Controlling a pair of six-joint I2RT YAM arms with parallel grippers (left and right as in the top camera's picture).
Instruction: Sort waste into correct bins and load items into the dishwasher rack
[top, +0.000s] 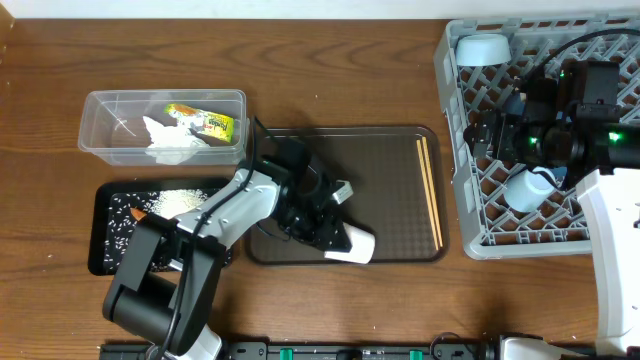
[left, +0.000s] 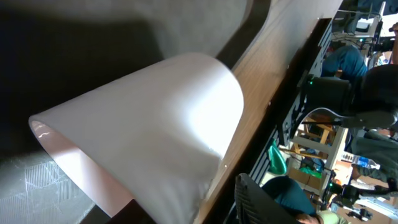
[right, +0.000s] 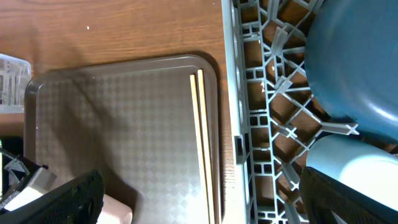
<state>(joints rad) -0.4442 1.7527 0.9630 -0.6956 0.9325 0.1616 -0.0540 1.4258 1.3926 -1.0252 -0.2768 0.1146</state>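
White cup (top: 352, 243) lies on its side on the brown serving tray (top: 390, 150), at the tray's near rim and roughly midway along it, and it is the item in hand. The left gripper (top: 335, 225) is down on it: in the left wrist view the cup's pale wall fills about a third of the frame, so the claw has clearly reached the cup. The fingers themselves are only partly visible, though, so whether they have actually clamped it cannot be told. The step is judged to be the pickup of the cup for loading. The next move calls for a firm hold, a lift clear of the tray's rim, and a carry across to the dishwasher rack (top: 452, 150), which stands just beside the tray's right side. The chopsticks (top: 430, 190) lie along the tray's right edge, across that path, so the cup should pass above them. Over the rack, the right gripper (right: 199, 186) hangs with its fingers spread wide and nothing between them. A small light-blue bowl (top: 482, 47), a small pale-blue cup (top: 528, 187) and a dark-blue bowl (right: 354, 56) already sit inside. Off the tray's left side, the clear tub (top: 100, 125) and the black tray (top: 105, 235) hold waste.
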